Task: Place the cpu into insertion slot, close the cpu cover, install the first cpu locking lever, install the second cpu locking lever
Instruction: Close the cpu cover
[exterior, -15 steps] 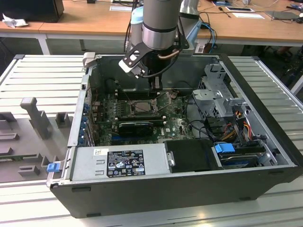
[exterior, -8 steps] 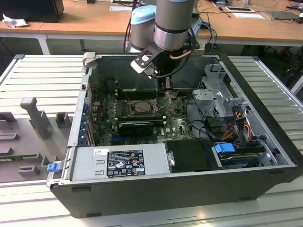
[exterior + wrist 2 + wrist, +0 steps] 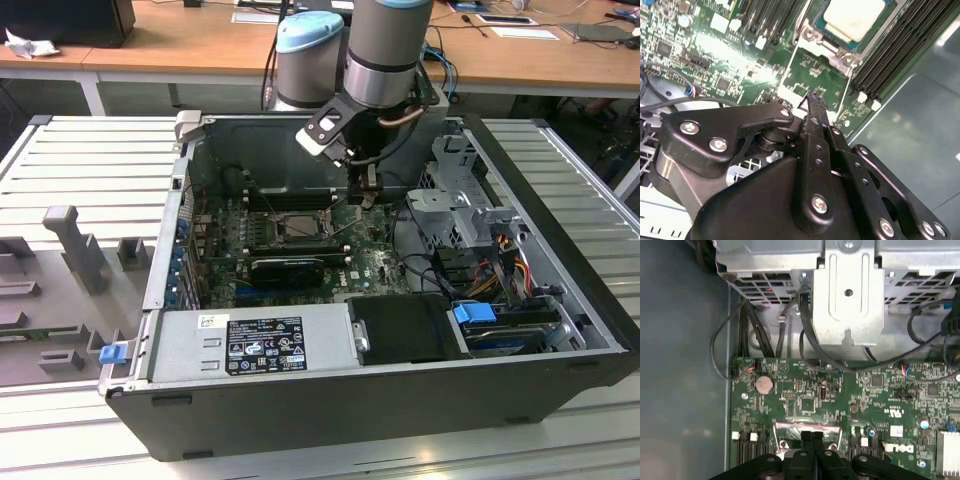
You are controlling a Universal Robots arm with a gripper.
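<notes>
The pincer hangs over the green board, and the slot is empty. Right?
No. The slot is not empty: the second wrist view shows the pale cpu lying in it. The pincer does hang over the green board.

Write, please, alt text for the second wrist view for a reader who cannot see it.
The black gripper, shut, looms in the foreground above a green circuit board. Beyond its tip the pale cpu lies in the silvery-rimmed insertion slot, with long black memory slots beside it.
</notes>
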